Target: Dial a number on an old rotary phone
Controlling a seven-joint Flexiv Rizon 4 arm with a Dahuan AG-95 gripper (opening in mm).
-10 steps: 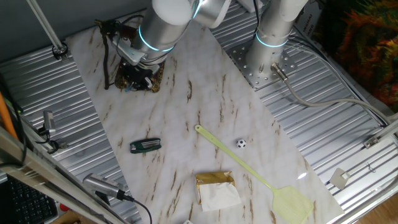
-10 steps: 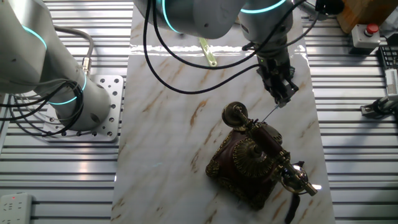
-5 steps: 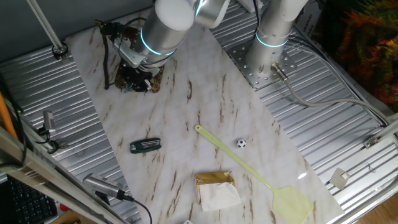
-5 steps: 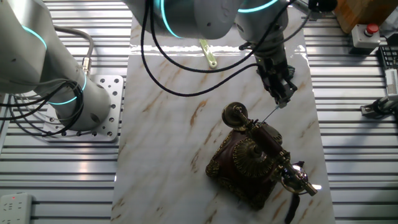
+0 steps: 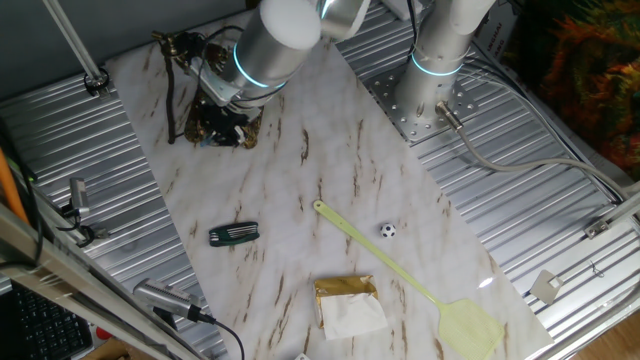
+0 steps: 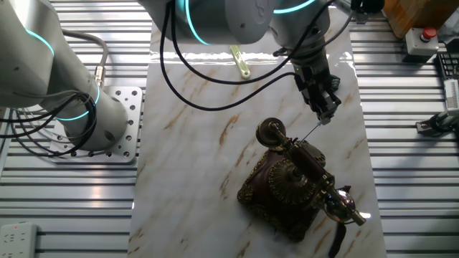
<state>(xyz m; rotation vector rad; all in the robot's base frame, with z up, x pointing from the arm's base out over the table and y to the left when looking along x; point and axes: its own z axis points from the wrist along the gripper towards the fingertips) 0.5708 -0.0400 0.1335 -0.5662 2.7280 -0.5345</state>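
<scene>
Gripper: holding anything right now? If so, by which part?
Cannot tell for sure. The gripper hangs above the old rotary phone; a thin rod-like tool slants from its tip towards the phone, but the hold itself is too small to see.

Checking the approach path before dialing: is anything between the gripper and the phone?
Only a thin rod. The gripper hangs just beyond the phone, near its handset, with only that rod between them. The screwdriver and fly swatter lie farther off.

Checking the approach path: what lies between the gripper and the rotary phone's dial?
In the other fixed view, only a thin rod slants from the gripper toward the old rotary phone; otherwise bare marble.
</scene>
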